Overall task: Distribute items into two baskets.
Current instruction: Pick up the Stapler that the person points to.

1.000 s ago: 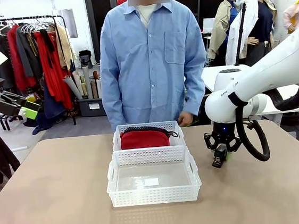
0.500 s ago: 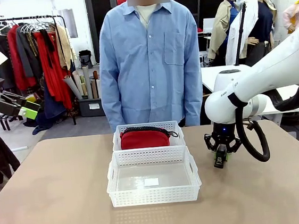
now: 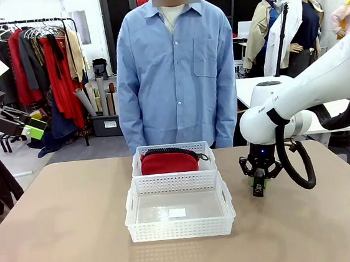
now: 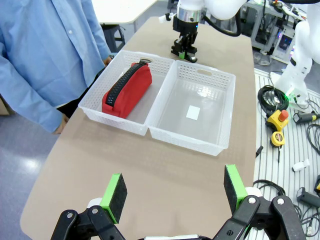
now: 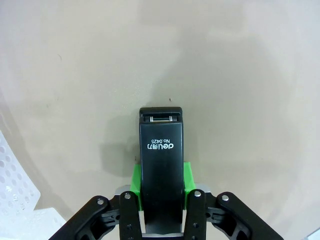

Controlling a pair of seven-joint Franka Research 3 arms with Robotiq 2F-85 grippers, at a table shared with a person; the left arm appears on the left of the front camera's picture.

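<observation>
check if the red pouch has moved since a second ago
No. The red pouch lies in the same spot in the far basket, against its left wall as before.

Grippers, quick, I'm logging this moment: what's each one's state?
Left gripper: open, empty.
Right gripper: shut on the black stapler.

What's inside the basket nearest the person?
A red pouch lies in that basket, zipper on top. Its floor beneath the pouch is covered, so anything underneath can't be seen.
</observation>
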